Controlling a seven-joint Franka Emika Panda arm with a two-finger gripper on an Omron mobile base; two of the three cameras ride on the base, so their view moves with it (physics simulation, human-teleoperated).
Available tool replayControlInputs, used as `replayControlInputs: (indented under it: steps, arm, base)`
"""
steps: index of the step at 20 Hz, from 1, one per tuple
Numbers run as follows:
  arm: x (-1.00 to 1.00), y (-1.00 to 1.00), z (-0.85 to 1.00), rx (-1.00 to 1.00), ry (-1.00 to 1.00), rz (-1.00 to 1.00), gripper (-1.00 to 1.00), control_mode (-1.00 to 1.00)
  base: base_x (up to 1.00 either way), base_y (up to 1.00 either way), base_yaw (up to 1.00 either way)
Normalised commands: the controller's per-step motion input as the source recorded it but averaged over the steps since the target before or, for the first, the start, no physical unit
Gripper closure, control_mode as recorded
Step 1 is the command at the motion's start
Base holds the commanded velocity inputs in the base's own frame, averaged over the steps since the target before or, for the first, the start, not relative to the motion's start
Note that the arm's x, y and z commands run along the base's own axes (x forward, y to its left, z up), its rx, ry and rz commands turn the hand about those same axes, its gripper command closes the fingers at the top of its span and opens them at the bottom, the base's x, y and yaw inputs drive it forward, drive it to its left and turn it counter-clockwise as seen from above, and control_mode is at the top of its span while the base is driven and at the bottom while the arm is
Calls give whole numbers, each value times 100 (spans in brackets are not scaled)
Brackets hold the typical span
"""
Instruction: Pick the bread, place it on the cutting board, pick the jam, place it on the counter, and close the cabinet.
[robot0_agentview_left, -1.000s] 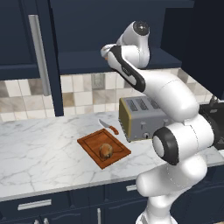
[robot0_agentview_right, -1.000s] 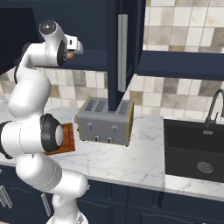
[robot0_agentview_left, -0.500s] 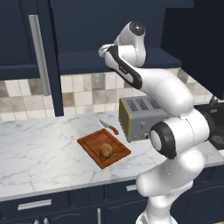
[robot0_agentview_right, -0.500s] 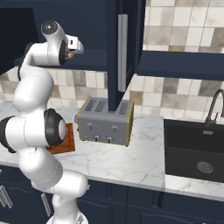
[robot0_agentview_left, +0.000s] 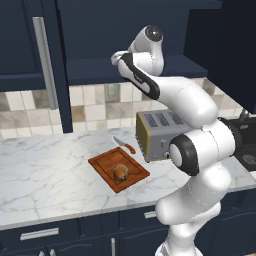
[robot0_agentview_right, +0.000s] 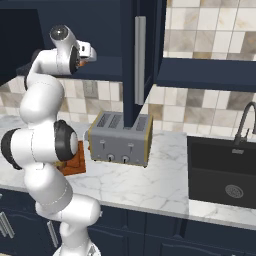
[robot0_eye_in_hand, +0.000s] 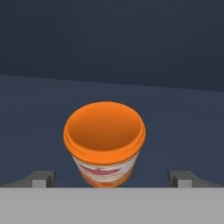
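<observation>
Arm has reached further toward the cabinet (robot0_agentview_left: 125, 30) at upper centre.
Hand (robot0_eye_in_hand: 111, 181) wide open, empty, straddling the jam (robot0_eye_in_hand: 105, 142); its label is unreadable. Bread (robot0_agentview_left: 121, 172) sits on the cutting board (robot0_agentview_left: 102, 165).

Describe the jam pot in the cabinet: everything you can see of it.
The jam is a small orange cup-shaped pot, glossy like plastic, with a raised rim around its orange end, which faces the hand camera. A pale label with reddish print wraps its side. It sits on the dark navy floor of the cabinet, apart from the walls. The gripper has its jaws wide open, one fingertip on each side of the pot, neither touching it. In the right base view a sliver of orange shows just beyond the hand.
</observation>
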Motion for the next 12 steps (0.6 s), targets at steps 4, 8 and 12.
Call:
replayControlInputs:
  steps: [4,8,12]
  arm:
    - [21,5,-2,0,0,0,-100,-100]
    - [18,6,-2,0,0,0,-100,-100]
    - [15,5,-3,0,0,0,-100,-100]
  base:
    - [0,0,0]
    - [0,0,0]
    - [0,0,0]
